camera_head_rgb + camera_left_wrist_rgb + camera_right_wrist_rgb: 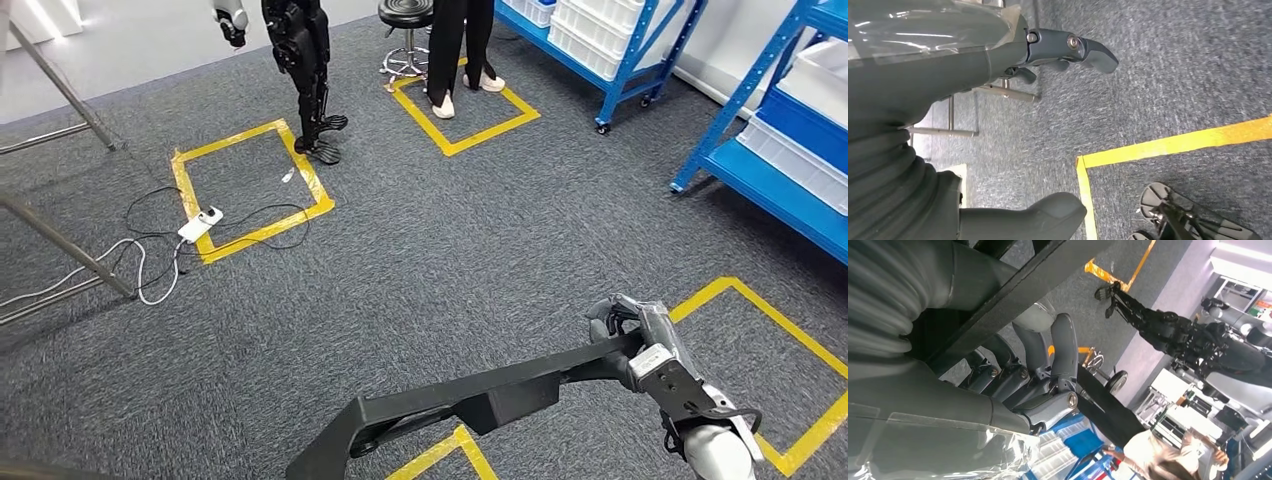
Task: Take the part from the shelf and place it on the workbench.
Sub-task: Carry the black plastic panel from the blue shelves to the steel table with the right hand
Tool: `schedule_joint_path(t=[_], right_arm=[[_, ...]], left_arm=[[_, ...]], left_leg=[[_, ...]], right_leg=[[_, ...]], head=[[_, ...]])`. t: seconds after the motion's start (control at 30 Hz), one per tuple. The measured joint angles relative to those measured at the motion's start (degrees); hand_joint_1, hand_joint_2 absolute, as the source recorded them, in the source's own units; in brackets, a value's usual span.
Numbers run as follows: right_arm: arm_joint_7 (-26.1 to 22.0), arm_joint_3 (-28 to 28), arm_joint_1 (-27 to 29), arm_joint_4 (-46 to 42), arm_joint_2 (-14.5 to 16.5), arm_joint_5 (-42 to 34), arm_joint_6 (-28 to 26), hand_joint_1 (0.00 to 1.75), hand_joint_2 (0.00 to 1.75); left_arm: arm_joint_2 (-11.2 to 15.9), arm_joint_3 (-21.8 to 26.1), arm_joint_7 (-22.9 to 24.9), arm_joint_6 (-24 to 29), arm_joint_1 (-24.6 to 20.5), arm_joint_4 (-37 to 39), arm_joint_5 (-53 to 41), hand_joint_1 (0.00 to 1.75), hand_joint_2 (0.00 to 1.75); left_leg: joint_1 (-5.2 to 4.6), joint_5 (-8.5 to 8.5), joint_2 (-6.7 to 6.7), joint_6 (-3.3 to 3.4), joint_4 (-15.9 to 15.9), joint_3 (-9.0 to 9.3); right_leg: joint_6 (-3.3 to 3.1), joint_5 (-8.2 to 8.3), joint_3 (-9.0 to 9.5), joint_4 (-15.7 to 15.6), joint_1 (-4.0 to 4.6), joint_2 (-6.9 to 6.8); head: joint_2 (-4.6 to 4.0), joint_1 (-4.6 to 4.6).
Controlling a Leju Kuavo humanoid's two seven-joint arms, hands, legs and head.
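Note:
The part (470, 400) is a long black angular bar with a bracket-like end, held level above the grey carpet at the lower middle of the head view. My right hand (640, 350) grips its right end, fingers wrapped around the bar. In the right wrist view the same bar (1013, 295) runs across my curled fingers (1048, 375). My left hand (1063, 55) hangs over the carpet in the left wrist view, thumb (1048, 215) apart from the fingers, nothing in it.
Blue shelves with white bins (790, 130) stand at the right and back right. Yellow tape squares (250, 190) mark the carpet. A person (460, 50) stands by a stool, another black robot (305, 70) stands nearby. A power strip with cables (195, 228) lies left beside metal frame legs (60, 240).

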Motion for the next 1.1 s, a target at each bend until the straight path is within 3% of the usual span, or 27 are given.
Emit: schedule_joint_path(t=[0.07, 0.13, 0.23, 0.3, 0.4, 0.47, 0.5, 0.57, 0.6, 0.67, 0.73, 0.8, 0.83, 0.9, 0.97, 1.0, 1.03, 1.1], right_arm=[[-0.1, -0.3, 0.3, -0.3, 0.1, 0.0, 0.0, 1.75, 1.75], [-0.2, -0.5, 0.6, -0.7, 0.2, 0.0, 0.0, 1.75, 1.75], [-0.3, -0.7, 0.8, -1.0, 0.2, 0.0, 0.0, 1.75, 1.75], [-0.3, -1.0, 0.9, -1.2, 0.2, -0.1, 0.0, 1.75, 1.75], [-0.4, -1.9, 1.5, -1.2, 0.2, -0.3, 0.0, 1.75, 1.75], [-0.4, -2.3, 2.2, -1.2, 0.2, -0.5, 0.0, 1.75, 1.75], [-0.5, -2.5, 2.5, -1.3, 0.2, -0.6, 0.0, 1.75, 1.75], [-0.5, -3.0, 2.8, -1.5, 0.2, -0.7, 0.0, 1.75, 1.75], [-0.6, -3.2, 2.9, -1.6, 0.2, -0.8, 0.0, 1.75, 1.75], [-0.6, -3.5, 3.1, -2.0, 0.2, -1.0, 0.0, 1.75, 1.75], [-0.7, -3.9, 3.4, -2.4, 0.2, -1.3, 0.0, 1.75, 1.75], [-0.8, -4.3, 3.7, -2.9, 0.2, -1.5, 0.0, 1.75, 1.75], [-0.8, -4.5, 3.9, -3.2, 0.2, -1.6, 0.0, 1.75, 1.75], [-0.9, -4.9, 4.6, -3.7, 0.3, -1.7, 0.0, 1.75, 1.75], [-0.9, -5.1, 5.2, -4.0, 0.5, -1.7, 0.1, 1.75, 1.75], [-0.9, -5.2, 5.4, -4.2, 0.7, -1.7, 0.1, 1.75, 1.75], [-0.9, -5.3, 5.6, -4.4, 0.9, -1.7, 0.1, 1.75, 1.75], [-0.9, -5.7, 5.8, -4.8, 1.2, -1.6, 0.1, 1.75, 1.75]], left_arm=[[0.1, 0.0, 0.0, 0.0, 0.0, 0.0, -0.1, 0.0, 1.75], [0.1, 0.0, 0.0, -0.2, -0.1, 0.0, -0.2, 0.0, 1.75], [0.2, 0.0, 0.0, -0.3, -0.1, 0.0, -0.3, 0.0, 1.75], [0.2, 0.0, 0.0, -0.4, -0.1, 0.0, -0.4, 0.0, 1.75], [0.3, 0.0, 0.0, -0.5, -0.1, 0.0, -0.8, 0.0, 1.75], [0.3, 0.0, 0.0, -0.6, 0.0, 0.0, -1.0, 0.0, 1.75], [0.4, 0.0, 0.0, -0.6, 0.0, 0.0, -1.0, 0.0, 1.75], [0.4, 0.0, 0.0, -0.8, 0.0, 0.0, -1.2, 0.0, 1.75], [0.5, 0.0, -0.1, -0.9, 0.0, 0.0, -1.3, 0.0, 1.75], [0.6, 0.0, -0.2, -1.0, 0.0, 0.0, -1.5, 0.0, 1.75], [0.7, 0.0, -0.2, -1.1, 0.1, 0.0, -1.7, 0.0, 1.75], [0.8, 0.0, -0.2, -1.2, 0.2, 0.0, -1.9, 0.0, 1.75], [0.9, 0.0, -0.2, -1.3, 0.2, 0.0, -2.0, 0.0, 1.75], [1.0, 0.0, -0.3, -1.4, 0.1, 0.0, -2.2, 0.0, 1.75], [1.1, 0.0, -0.3, -1.5, 0.1, 0.0, -2.4, 0.0, 1.75], [1.1, 0.0, -0.3, -1.5, 0.1, 0.0, -2.5, 0.0, 1.75], [1.2, 0.0, -0.3, -1.6, 0.1, 0.0, -2.6, 0.0, 1.75], [1.3, 0.0, -0.3, -1.6, 0.1, 0.0, -2.6, 0.0, 1.75]], left_leg=[[-0.05, 3.63, 1.18, 0.45, -7.9, 4.12], [-0.29, 5.52, 2.2, 0.82, -13.8, 7.18], [-0.55, 5.9, 1.62, 1.51, -15.1, 7.64], [-0.44, 6.45, 1.07, 2.35, -15.9, 8.1], [-0.45, 6.82, 0.05, 2.96, -16.2, 8.3], [-0.5, 6.81, -0.89, 2.96, -16.2, 8.25], [-0.5, 6.81, -1.36, 2.94, -16.2, 8.27], [-0.47, 6.72, -2.22, 2.75, -16.0, 8.32], [-0.58, 6.59, -2.58, 2.52, -15.8, 8.28], [-0.77, 6.41, -3.0, 1.93, -15.5, 8.11], [-0.77, 6.37, -3.24, 1.42, -15.4, 7.94], [-0.6, 5.23, -2.47, 0.92, -13.9, 7.25], [-0.48, 3.8, -1.75, 0.64, -11.7, 6.24], [-0.25, 0.0, -0.5, 0.14, -4.2, 2.69], [-0.03, -1.58, -0.2, -0.15, 1.1, -0.07], [0.04, -0.72, -0.09, -0.19, 0.7, 0.09], [0.09, 0.99, 0.16, -0.13, -2.0, 1.42], [0.0, 4.42, 1.4, 0.17, -10.0, 5.63]], right_leg=[[0.07, -0.08, 0.13, 0.0, 0.11, -0.48], [0.46, -0.27, 0.22, 0.0, 0.51, -0.82], [1.4, -0.43, 0.29, -0.1, 0.88, -1.39], [1.68, -1.59, -0.41, 1.7, 0.8, -0.57], [1.22, -6.14, -5.24, 11.8, 0.47, 1.25], [1.64, -7.19, -7.49, 16.0, 0.41, 1.56], [2.14, -6.24, -6.92, 14.6, 0.36, 1.63], [3.1, -2.9, -3.31, 6.8, 0.03, 2.12], [3.23, -1.47, -1.57, 3.1, -0.01, 2.47], [2.7, -0.28, -0.02, -0.1, 0.15, 2.9], [1.92, -0.03, 0.03, -0.1, 0.15, 2.53], [1.12, 0.17, 0.13, -0.3, -0.22, 2.1], [0.67, 0.19, 0.22, -0.4, -0.36, 1.83], [0.03, 0.08, 0.27, -0.4, -0.09, 1.22], [-0.07, -0.01, 0.3, -0.3, 0.09, 0.56], [-0.09, -0.05, 0.37, -0.3, 0.13, 0.26], [-0.09, -0.09, 0.47, -0.3, 0.14, 0.0], [0.09, -0.28, 0.71, -0.3, 0.34, -0.42]], head=[[0.0, -0.02], [0.0, 0.03], [0.0, 0.15], [0.0, 0.22], [0.0, 0.4], [0.0, 0.42], [0.0, 0.44], [0.0, 0.49], [0.0, 0.51], [0.0, 0.5], [0.0, 0.42], [0.0, 0.28], [0.0, 0.16], [0.0, -0.06], [0.0, -0.07], [0.0, -0.08], [0.0, -0.07], [0.0, -0.08]])
